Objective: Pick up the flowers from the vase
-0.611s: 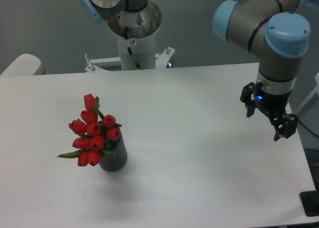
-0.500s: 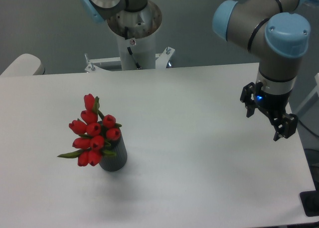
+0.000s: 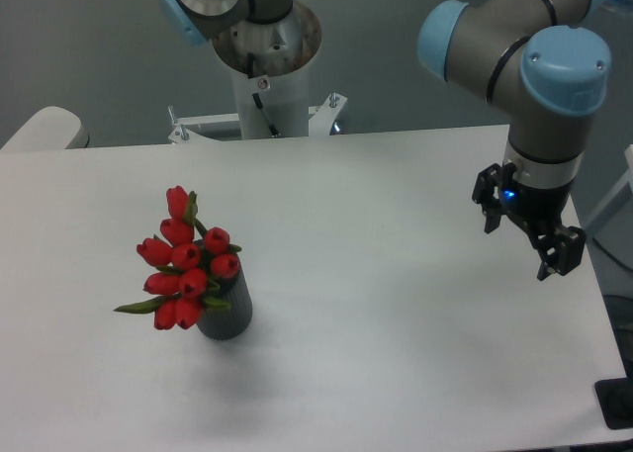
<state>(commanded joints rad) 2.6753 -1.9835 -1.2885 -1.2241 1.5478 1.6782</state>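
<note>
While your one hand [image 3: 521, 230] hangs with fingers spread over the worktop's [image 3: 396, 304] right side, holding nothing, the one bunch of flowers [image 3: 185, 259], about nine red buds, sits in the single vase [image 3: 227, 314], well apart at left.

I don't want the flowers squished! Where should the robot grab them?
Probably low on the bunch of flowers, just above the vase mouth, where the green stems and leaves gather. The red buds lean up and left, so the open tool had best come from the right, pinching the stems rather than the soft buds.
</note>
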